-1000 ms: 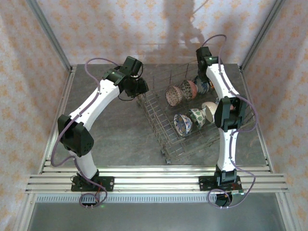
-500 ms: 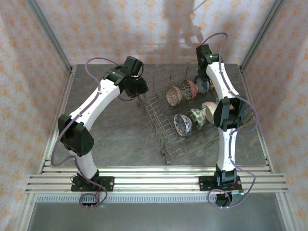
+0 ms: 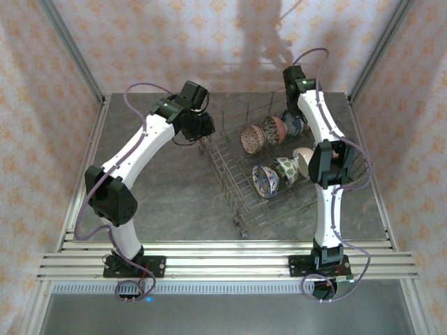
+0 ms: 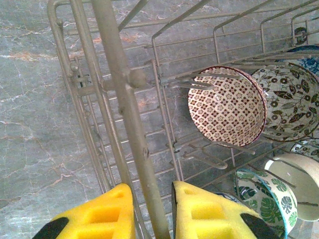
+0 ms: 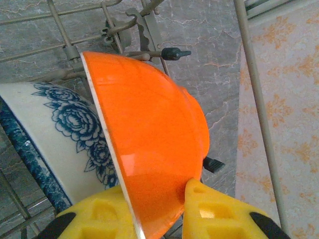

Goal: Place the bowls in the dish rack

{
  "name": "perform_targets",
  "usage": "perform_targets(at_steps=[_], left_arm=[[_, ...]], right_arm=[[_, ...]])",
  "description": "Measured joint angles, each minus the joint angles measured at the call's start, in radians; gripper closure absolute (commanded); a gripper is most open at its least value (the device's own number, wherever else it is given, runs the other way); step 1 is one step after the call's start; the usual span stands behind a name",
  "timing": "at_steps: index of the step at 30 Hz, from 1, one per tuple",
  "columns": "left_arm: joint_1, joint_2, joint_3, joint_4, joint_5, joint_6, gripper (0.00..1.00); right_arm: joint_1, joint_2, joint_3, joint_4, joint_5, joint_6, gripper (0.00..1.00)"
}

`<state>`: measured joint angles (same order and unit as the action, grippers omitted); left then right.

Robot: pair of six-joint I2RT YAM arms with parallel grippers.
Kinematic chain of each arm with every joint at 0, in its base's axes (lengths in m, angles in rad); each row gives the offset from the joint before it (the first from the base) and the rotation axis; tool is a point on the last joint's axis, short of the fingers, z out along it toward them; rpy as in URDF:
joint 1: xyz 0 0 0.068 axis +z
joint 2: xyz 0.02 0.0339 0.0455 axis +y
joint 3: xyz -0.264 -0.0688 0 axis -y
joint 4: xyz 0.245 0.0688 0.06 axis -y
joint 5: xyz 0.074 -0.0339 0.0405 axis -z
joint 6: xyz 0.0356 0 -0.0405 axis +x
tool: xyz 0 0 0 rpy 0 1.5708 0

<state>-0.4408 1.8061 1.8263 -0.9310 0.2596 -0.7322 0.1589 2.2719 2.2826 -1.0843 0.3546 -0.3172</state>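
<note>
A grey wire dish rack (image 3: 237,183) sits at an angle on the marbled grey table (image 3: 174,195), right of centre, seen from above. Six bowls stand on edge between its tines, in two rows of three. The far row has a red-and-cream lattice bowl (image 3: 251,138), a pinkish-red bowl (image 3: 274,130) and a blue bowl (image 3: 295,124). The near row has a blue patterned bowl (image 3: 265,180), a green floral bowl (image 3: 286,169) and a cream bowl (image 3: 304,157).

The left arm reaches to the rack's far left corner. In its wrist view, the left gripper (image 4: 152,186) straddles a thick rim wire of the rack, with one yellow finger (image 4: 99,216) on each side. The gap is narrow, and I cannot tell whether the jaws are clamped on the wire or only close to it. Beyond the wire, the lattice bowl leans against a bowl with dark leaves and flowers (image 4: 291,97), and the green floral and cream bowls show at lower right.

The right arm stretches to the rack's far right corner. In its wrist view, the right gripper (image 5: 154,191) pinches the wall of a bright orange bowl (image 5: 149,149), with one finger inside the rim and the other against the outside. The orange bowl is held on edge over the rack wires, just beside a white bowl with blue roses (image 5: 65,134).
</note>
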Motion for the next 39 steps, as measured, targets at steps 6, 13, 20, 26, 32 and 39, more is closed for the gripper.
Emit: perform_targets(at_steps=[6, 13, 20, 26, 32, 39], left_arm=[[-0.003, 0.003, 0.006, -0.004, -0.006, 0.0, 0.92], [-0.005, 0.012, 0.022, -0.019, -0.01, 0.001, 0.93], [-0.005, 0.021, 0.038, -0.035, -0.01, 0.001, 0.94], [-0.005, 0.029, 0.053, -0.05, -0.01, 0.001, 0.95], [-0.005, 0.048, 0.081, -0.076, -0.01, 0.009, 0.97], [-0.001, 0.064, 0.111, -0.105, -0.01, 0.024, 1.0]], right_arm=[[-0.003, 0.017, 0.0, 0.004, 0.003, -0.008, 0.85], [-0.008, 0.033, 0.013, 0.007, 0.005, -0.014, 0.85], [-0.008, 0.04, 0.022, 0.007, 0.016, -0.029, 0.75], [-0.012, 0.042, 0.039, 0.007, 0.019, -0.049, 0.57], [-0.019, 0.042, 0.056, -0.005, 0.015, -0.052, 0.47], [-0.018, 0.036, 0.073, -0.013, 0.016, -0.04, 0.38]])
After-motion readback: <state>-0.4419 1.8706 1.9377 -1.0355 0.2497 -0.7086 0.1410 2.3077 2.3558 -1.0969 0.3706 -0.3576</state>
